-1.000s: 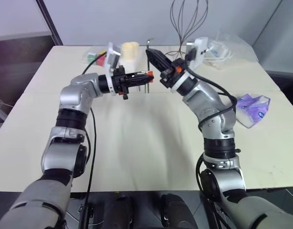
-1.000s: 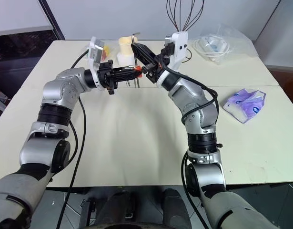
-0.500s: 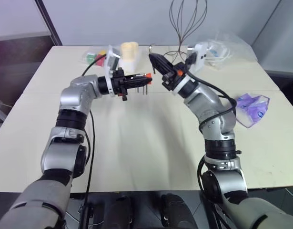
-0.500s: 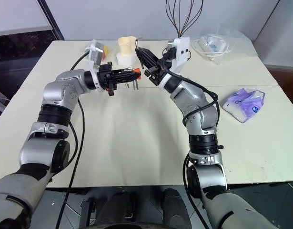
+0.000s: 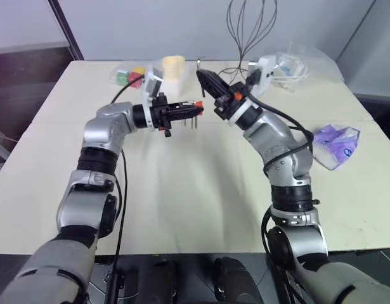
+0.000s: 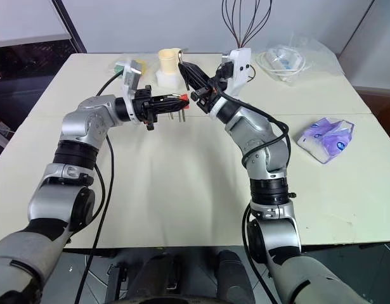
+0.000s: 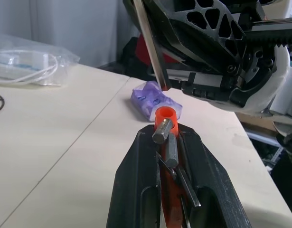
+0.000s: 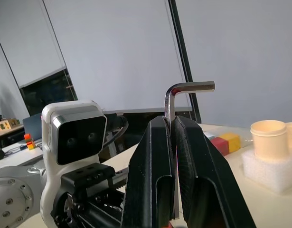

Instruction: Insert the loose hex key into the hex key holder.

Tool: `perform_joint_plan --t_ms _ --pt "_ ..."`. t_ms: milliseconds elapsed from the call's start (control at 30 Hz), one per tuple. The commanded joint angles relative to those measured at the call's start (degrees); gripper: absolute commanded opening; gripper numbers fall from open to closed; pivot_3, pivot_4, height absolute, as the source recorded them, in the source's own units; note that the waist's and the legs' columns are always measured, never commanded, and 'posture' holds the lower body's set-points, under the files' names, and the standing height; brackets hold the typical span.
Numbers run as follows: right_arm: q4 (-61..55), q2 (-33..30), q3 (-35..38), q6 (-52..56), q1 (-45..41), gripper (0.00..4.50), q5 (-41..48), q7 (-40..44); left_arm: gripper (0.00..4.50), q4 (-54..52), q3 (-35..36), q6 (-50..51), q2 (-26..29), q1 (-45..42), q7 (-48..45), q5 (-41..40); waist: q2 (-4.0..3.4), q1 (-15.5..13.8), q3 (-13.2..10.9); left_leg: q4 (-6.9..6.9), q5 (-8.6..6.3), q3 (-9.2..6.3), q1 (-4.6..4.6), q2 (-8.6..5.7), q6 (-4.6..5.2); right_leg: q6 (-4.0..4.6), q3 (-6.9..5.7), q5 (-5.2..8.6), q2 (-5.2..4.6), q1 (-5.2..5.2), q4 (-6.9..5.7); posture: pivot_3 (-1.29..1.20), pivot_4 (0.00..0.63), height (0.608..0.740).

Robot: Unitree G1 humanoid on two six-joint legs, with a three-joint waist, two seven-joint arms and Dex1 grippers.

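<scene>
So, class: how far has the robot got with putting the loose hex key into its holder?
Done: left gripper clamps the red hex key holder; right gripper clamps the loose hex key. In hand: key's tip sits just above the holder's open socket. Left: pushing it in, releasing.

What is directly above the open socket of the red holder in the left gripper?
The loose hex key, pinched in the right gripper, hangs with its tip at the hex key holder socket's rim. The socket's inside is hidden.
</scene>
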State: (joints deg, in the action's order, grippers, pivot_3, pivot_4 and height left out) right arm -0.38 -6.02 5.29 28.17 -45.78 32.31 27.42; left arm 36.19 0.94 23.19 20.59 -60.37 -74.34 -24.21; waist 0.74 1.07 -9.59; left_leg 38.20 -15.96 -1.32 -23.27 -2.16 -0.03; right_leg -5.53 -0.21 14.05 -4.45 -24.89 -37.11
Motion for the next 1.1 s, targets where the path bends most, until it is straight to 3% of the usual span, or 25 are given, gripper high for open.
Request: perform_joint_plan --t_ms 33,1100 --pt "-3.05 0.56 -0.20 -0.88 -0.57 0.05 0.94 0.00 0.00 -1.52 1.15 -0.97 -0.39 -2.18 0.60 -0.58 0.00 0.01 0.00 0.00 0.00 0.00 0.00 0.00 0.00 0.00 0.00 0.00 0.00 0.00 0.00 0.00 0.150 0.740" --pt "0.63 0.57 -0.33 -4.11 -0.92 0.05 -0.14 0.86 0.00 -4.45 2.77 1.53 0.27 -1.77 1.89 -2.31 0.00 0.03 0.00 0.00 0.01 0.00 0.00 0.00 -0.01 0.00 0.00 0.00 0.00 0.00 0.00 0.00 0.150 0.740"
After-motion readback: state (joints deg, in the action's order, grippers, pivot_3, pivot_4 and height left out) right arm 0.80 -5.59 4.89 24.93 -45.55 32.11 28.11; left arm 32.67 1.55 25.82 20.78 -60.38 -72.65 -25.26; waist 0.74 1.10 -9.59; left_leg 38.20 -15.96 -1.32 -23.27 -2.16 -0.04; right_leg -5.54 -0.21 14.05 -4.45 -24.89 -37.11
